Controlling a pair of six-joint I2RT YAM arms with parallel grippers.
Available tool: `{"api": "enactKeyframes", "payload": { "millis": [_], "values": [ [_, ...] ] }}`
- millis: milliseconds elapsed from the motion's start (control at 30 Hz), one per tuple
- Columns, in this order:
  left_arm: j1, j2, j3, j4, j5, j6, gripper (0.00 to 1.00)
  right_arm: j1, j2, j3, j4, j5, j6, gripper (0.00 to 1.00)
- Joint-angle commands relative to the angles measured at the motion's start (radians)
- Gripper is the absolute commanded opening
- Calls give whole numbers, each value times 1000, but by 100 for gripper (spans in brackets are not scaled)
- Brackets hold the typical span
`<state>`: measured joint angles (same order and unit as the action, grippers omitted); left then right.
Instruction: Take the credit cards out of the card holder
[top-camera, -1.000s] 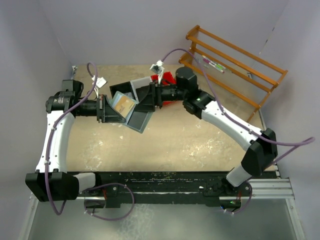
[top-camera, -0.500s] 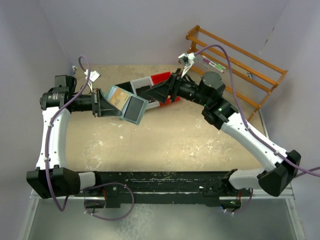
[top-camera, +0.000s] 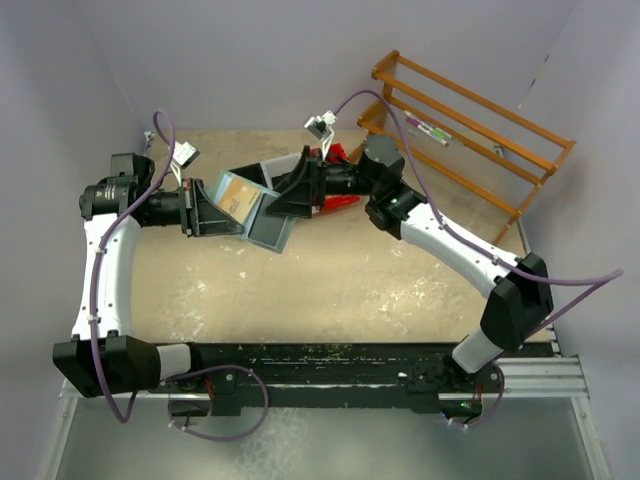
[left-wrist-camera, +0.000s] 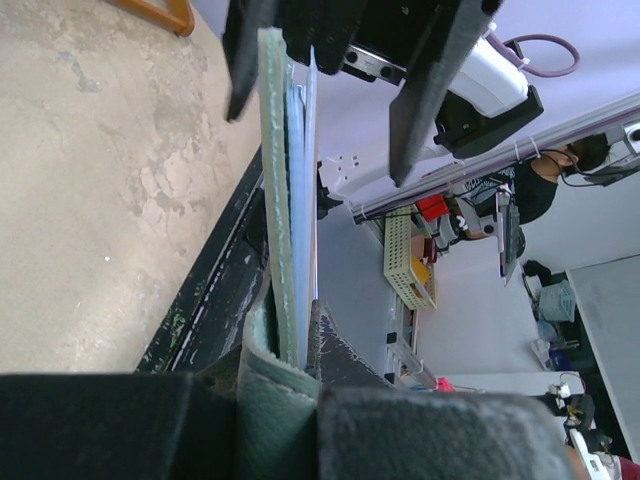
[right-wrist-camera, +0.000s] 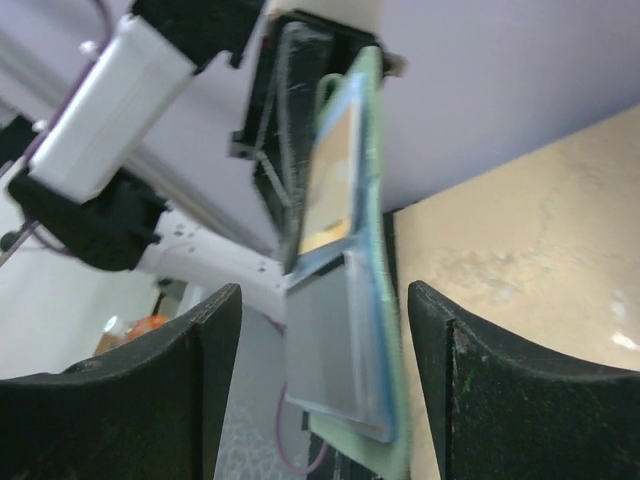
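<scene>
My left gripper (top-camera: 220, 212) is shut on the fold of the pale mint-green card holder (top-camera: 252, 208) and holds it open above the table. In the left wrist view the holder (left-wrist-camera: 276, 200) stands edge-on out of my left gripper (left-wrist-camera: 290, 335). A tan-orange card (top-camera: 238, 197) and a dark grey card (top-camera: 268, 228) show in its clear pockets. My right gripper (top-camera: 287, 195) is open at the holder's free end. In the right wrist view the holder (right-wrist-camera: 378, 300), the tan card (right-wrist-camera: 335, 180) and the grey card (right-wrist-camera: 330, 350) lie between the spread jaws of my right gripper (right-wrist-camera: 322, 290), untouched.
A red bin (top-camera: 338, 172) and a dark grey bin (top-camera: 268, 168) sit behind the grippers. A wooden rack (top-camera: 470, 110) stands at the back right against the wall. Purple walls close the left and back sides.
The right gripper pulled back to the right, then came back to the holder's free end. The left gripper shifted slightly left, still holding the holder.
</scene>
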<state>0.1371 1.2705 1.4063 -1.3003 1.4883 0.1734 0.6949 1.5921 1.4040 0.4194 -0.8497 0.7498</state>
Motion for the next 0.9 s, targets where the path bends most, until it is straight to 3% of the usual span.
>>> {"api": "enactKeyframes", "payload": {
  "millis": [0,100,233,300,500,867],
  "values": [
    [6,-15,38,-1,90,35,4,6,-18,-23,261,-170,132,66],
    [6,-16,35,-1,90,37,9,8,1,-6,250,-164,158,48],
    [5,-15,35,-2,89,41,29,10,12,30,178,-150,148,13],
    [6,-15,35,-2,85,49,38,11,11,58,70,-130,84,4],
    [6,3,30,-23,64,98,45,11,-9,114,-265,-59,-94,0],
    [6,28,33,-99,70,178,30,11,-17,190,-423,-48,-208,0]
  ]
}}
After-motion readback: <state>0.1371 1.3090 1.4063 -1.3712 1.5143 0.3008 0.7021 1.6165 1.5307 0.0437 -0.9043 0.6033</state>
